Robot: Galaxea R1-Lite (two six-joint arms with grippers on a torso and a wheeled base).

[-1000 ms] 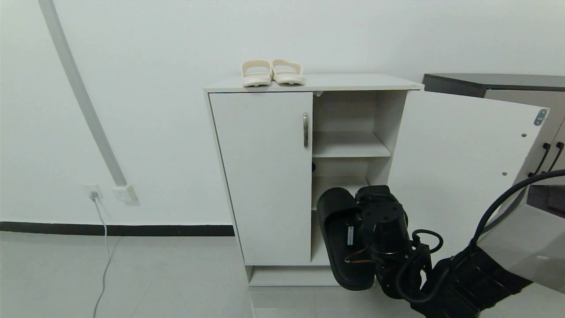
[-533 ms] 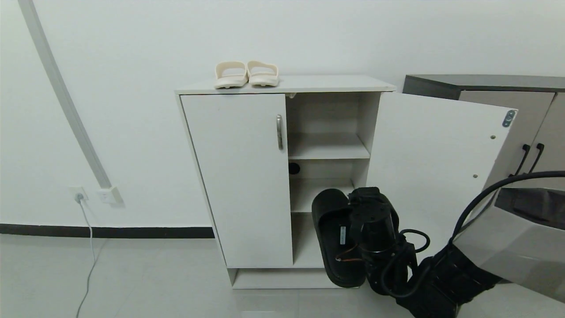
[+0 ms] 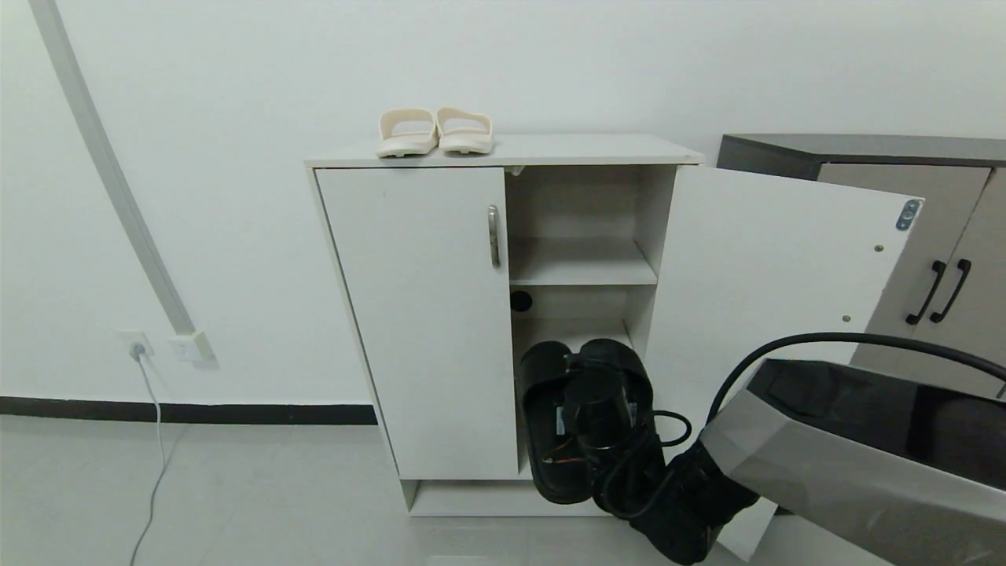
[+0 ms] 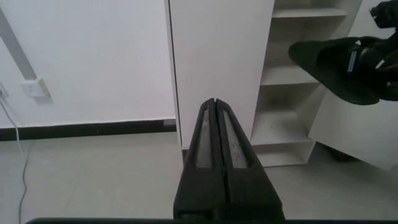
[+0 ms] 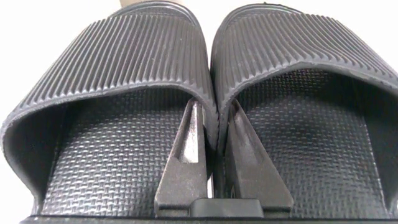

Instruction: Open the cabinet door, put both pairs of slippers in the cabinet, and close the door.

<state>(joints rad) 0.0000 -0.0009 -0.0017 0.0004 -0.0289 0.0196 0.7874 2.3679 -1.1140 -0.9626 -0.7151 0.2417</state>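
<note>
The right gripper (image 5: 213, 149) is pinching the black slippers (image 3: 550, 428). Its two fingers (image 5: 186, 155) squeeze the inner sides of both slippers together, so the pair hangs as one bundle. The slippers stand with toes up and the soles facing out, right at the open side of the white cabinet (image 3: 503, 149), down by the lower shelves. I cannot tell if they are past the front edge yet.

One sole has a small white tag (image 3: 559, 420). The writing on it is too small to read.

The left gripper (image 4: 214, 134) is out in front of the cabinet, over the floor. Its fingers are pressed flat together and hold nothing.

The right door (image 3: 770, 275) is swung wide open. The left door (image 3: 416, 314) is closed, with a silver handle (image 3: 493, 236) at its edge. Inside are shelves (image 3: 581, 263) and a round hole (image 3: 520, 300) in the back wall. The cream slippers (image 3: 435, 131) sit side by side on top of the cabinet, near its left end.

The arm covers part of the black slippers and the bottom shelf. The open door hides some of the grey cupboard (image 3: 939, 291) beside it, which has two black handles. On the wall are a plug socket (image 3: 135, 343) with a grey cord (image 3: 153, 440), a little white box (image 3: 191, 346), and a long slanted grey strip (image 3: 102, 173).
</note>
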